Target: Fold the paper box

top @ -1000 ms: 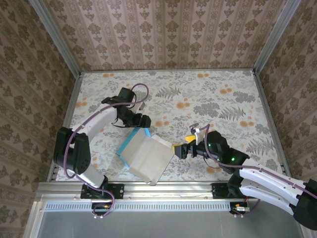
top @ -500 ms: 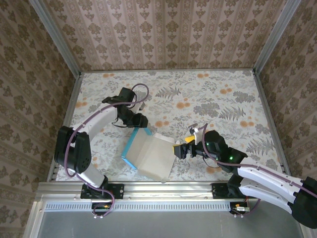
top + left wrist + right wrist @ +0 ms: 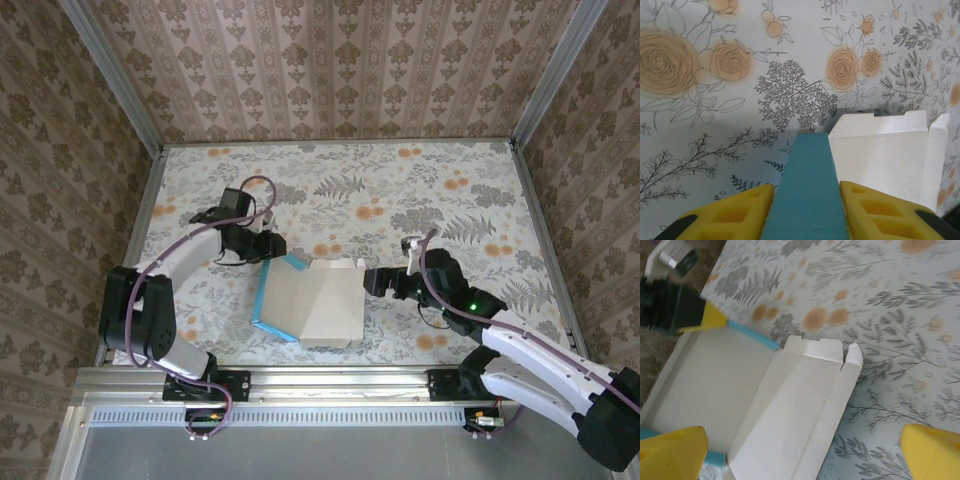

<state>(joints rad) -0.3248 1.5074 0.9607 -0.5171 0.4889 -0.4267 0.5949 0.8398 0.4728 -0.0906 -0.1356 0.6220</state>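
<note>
One paper box (image 3: pixel 310 300) wall fills the left tool (image 3: pixel 806 190).

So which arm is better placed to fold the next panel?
Right, probably. The right gripper is open beside the free white panel of the paper box; the left gripper is shut on its blue flap.

No writing, label, brand, number or sign can be read anywhere. The paper box (image 3: pixel 310 300) shows only plain white and blue card faces, the tabletop (image 3: pixel 450 190) carries a print of flowers and leaves, and the walls (image 3: pixel 340 70) bear a repeating ornamental pattern without letters.
</note>
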